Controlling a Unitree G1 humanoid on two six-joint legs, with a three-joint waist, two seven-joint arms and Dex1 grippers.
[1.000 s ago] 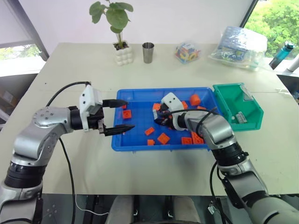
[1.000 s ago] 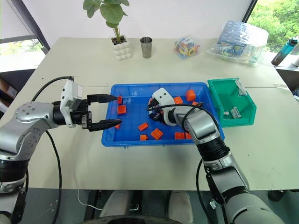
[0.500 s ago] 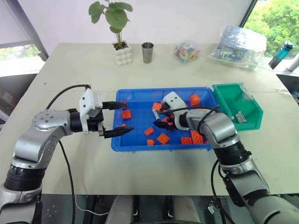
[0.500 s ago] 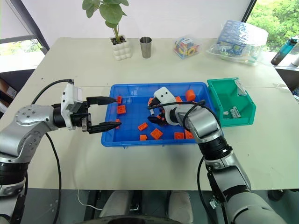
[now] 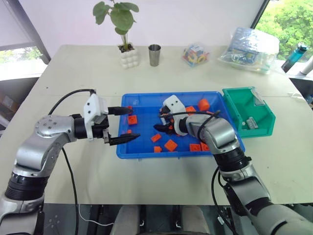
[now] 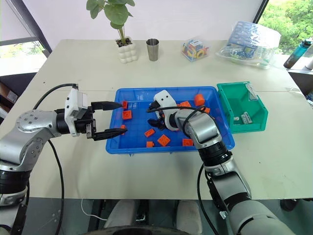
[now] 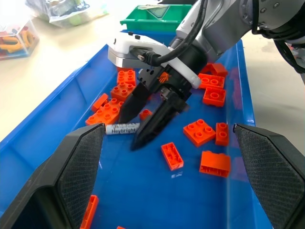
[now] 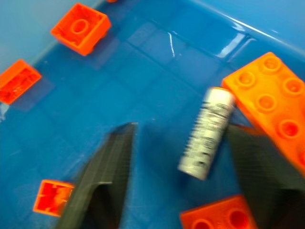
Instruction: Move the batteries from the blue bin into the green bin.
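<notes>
One battery (image 8: 207, 139) lies flat among orange bricks (image 7: 205, 132) in the blue bin (image 5: 146, 149), between the right gripper (image 7: 145, 125)'s parted, empty fingers, which should straddle its middle squarely before closing.

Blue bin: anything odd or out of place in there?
Yes: one battery lies flat among the orange bricks in the blue bin, against a brick. It sits between the right gripper's open fingers, not yet gripped.
</notes>
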